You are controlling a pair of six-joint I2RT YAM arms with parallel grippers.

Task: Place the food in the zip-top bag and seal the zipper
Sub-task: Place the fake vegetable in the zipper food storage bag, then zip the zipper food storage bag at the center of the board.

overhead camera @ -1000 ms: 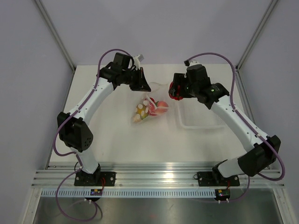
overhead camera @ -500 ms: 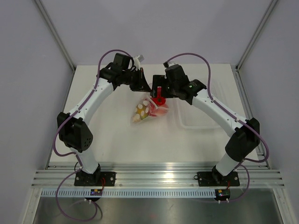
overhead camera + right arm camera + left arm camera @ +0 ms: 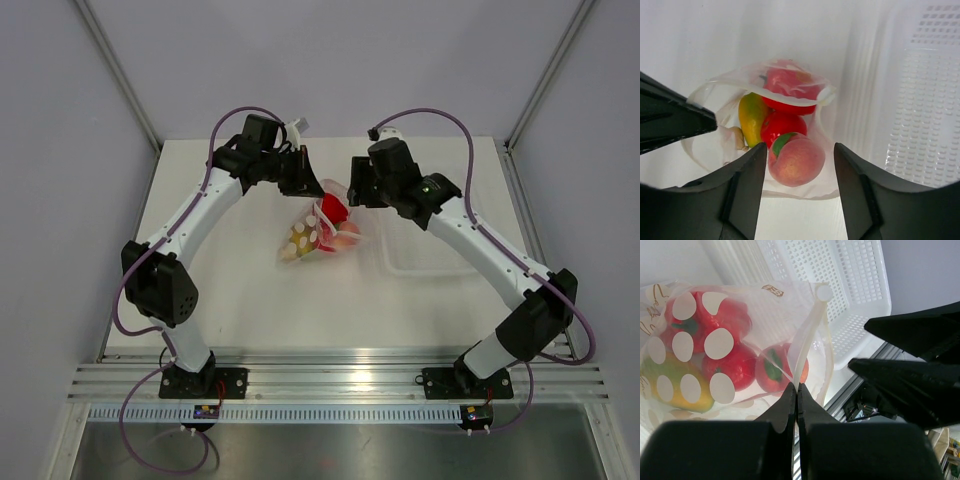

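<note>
The zip-top bag point(image 3: 318, 232), clear with white dots, lies mid-table with its mouth lifted. My left gripper point(image 3: 303, 185) point(image 3: 797, 386) is shut on the mouth edge, pinching the zipper point(image 3: 807, 347) strip. Food fills the bag: a red pepper point(image 3: 700, 315), a tomato point(image 3: 775, 372), a yellow-green piece point(image 3: 752, 117) and a peach point(image 3: 797, 161). A red piece point(image 3: 335, 210) point(image 3: 789, 89) sits in the open mouth. My right gripper point(image 3: 357, 192) point(image 3: 800, 146) hangs open just above the bag, right of the mouth, with nothing between its fingers point(image 3: 744, 187).
A white perforated tray point(image 3: 430, 250) point(image 3: 850, 285) stands directly right of the bag, under the right forearm. The left gripper's dark finger point(image 3: 670, 120) sits close at the bag's left side in the right wrist view. Metal rails run along the table's near edge.
The right gripper carried a red piece leftward over the bag and let it go into the mouth. It has since pulled back to the right, and its jaws are narrower than just before. The left arm held still.
</note>
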